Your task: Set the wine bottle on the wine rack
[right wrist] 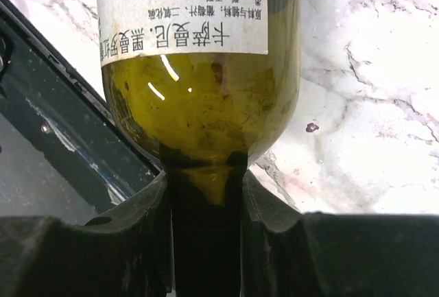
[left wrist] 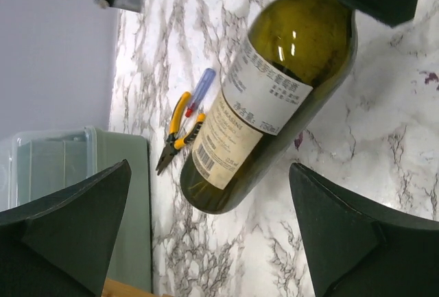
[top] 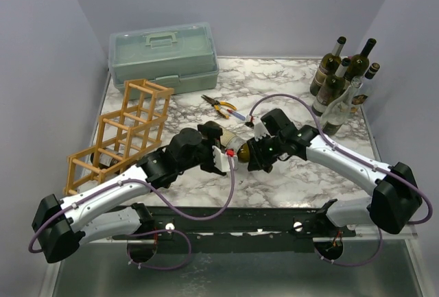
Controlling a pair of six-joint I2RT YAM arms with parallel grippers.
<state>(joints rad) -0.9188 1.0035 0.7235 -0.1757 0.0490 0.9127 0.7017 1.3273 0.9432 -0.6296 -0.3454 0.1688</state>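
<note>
A marble-patterned table [top: 295,173] fills the middle of the top view. At the upper left of the frame sits a pale green toolbox [top: 164,53] with its lid closed. Just in front of it, at the left, stands the wine rack [top: 123,129], an open lattice of orange-tan sticks stepping down toward the lower left. A cluster of upright bottles [top: 343,84] stands at the upper right corner of the table.

The wine bottle [top: 240,147] is at the centre of the frame, well apart from the rack, between the two arms' ends. It is dark green glass with a pale label [left wrist: 257,108]. Whether it touches the marble cannot be told.

The right gripper [right wrist: 206,201] is pinched on the bottle's neck, a dark finger [right wrist: 144,221] on each side of it. The left gripper [left wrist: 206,242] is spread wide, with its fingers [left wrist: 75,228] in the lower corners of its wrist view. The bottle's base lies beyond them, untouched.

Yellow-handled pliers [top: 221,107] lie on the table above centre, near the bottle.
</note>
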